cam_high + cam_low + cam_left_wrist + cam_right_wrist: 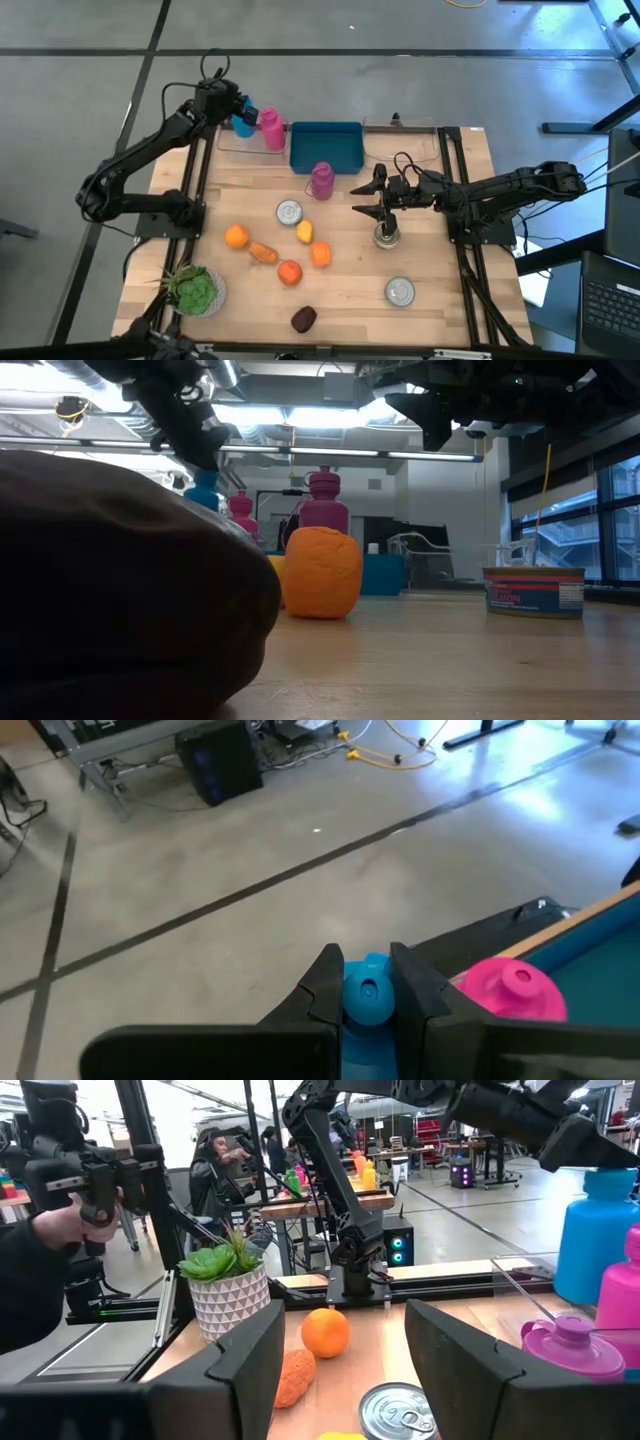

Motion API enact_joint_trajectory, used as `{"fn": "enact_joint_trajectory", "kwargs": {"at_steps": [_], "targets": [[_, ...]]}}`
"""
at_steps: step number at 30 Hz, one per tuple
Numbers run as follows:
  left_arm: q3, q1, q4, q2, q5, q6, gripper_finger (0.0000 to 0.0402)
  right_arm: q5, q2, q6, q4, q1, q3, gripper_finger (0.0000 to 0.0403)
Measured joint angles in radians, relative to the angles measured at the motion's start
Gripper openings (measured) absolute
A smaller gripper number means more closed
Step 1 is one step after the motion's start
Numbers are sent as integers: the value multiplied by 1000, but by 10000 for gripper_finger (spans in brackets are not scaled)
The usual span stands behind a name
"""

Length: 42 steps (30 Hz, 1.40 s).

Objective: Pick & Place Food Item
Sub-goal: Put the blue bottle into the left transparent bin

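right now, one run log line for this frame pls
left end effector: shut on blue bottle, back left by pink bottle | right end effector: open, empty, above table | oranges untouched

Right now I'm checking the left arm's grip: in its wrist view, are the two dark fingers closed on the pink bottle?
No: the left gripper clamps the blue bottle's round cap, while the pink bottle stands beside it, ungripped.

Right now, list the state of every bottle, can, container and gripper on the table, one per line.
Left gripper: shut on the blue plastic bottle's cap.
Blue plastic bottle: upright, gripped at its top.
Pink bottle at the back: upright, free.
Magenta bottle: upright, free.
Teal rectangular bin: empty.
Three silver tin cans: upright, sealed.
Right gripper: open, holding nothing.
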Motion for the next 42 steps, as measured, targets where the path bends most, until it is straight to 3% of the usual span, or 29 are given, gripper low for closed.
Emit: {"fn": "enact_joint_trajectory", "kwargs": {"at_steps": [15, 42], "targets": [[-115, 8, 122, 0, -23, -15, 25, 3, 0, 0, 0, -1, 0, 207], [-115, 9, 138, 72, -25, -51, 27, 0, 0, 15, 0, -5, 0, 207]]}}
